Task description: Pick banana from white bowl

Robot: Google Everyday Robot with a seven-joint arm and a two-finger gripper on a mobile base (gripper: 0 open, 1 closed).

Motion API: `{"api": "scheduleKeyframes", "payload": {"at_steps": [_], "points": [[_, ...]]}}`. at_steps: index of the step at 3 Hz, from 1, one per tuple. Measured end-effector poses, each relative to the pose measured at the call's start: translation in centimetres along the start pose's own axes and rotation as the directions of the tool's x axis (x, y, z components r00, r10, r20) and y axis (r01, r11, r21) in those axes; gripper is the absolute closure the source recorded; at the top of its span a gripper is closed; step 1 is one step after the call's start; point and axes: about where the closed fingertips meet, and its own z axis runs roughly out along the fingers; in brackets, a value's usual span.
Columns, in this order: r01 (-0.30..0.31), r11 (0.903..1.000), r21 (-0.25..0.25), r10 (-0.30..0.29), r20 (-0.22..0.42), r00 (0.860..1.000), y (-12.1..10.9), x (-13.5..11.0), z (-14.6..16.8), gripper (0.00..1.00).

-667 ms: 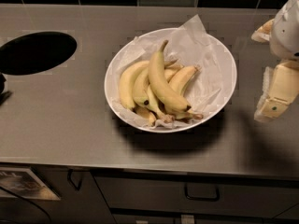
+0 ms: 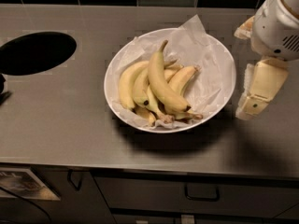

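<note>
The banana (image 2: 162,84), long, curved and yellow with a slender stem pointing to the back, lies on top of several shorter, paler bananas (image 2: 131,84). They rest in the white bowl (image 2: 108,85), which is lined with crinkled white paper (image 2: 198,38) and sits in the middle of the counter. My gripper (image 2: 241,73) hangs at the right, just outside the bowl's right rim. Its cream fingers (image 2: 259,90) stand apart with nothing between them. It touches neither the bowl nor the banana.
The bowl stands on a grey steel counter (image 2: 60,120). A dark round hole (image 2: 35,52) is cut in the counter at the far left. Black tiles run along the back wall. Cabinet drawers with handles (image 2: 202,192) sit below the front edge.
My gripper has moved a little to the left, closer to the bowl's right rim. The bowl and the bananas have not moved.
</note>
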Motion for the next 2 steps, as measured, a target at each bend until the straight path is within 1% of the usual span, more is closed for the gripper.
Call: {"api": "scheduleKeyframes", "payload": {"at_steps": [1, 2], "points": [[0.051, 0.9986, 0.012, -0.052, 0.079, 0.996, 0.0, -4.69, -0.52, 0.0], [0.051, 0.9986, 0.012, -0.051, 0.079, 0.996, 0.0, -4.7, -0.52, 0.0]]}}
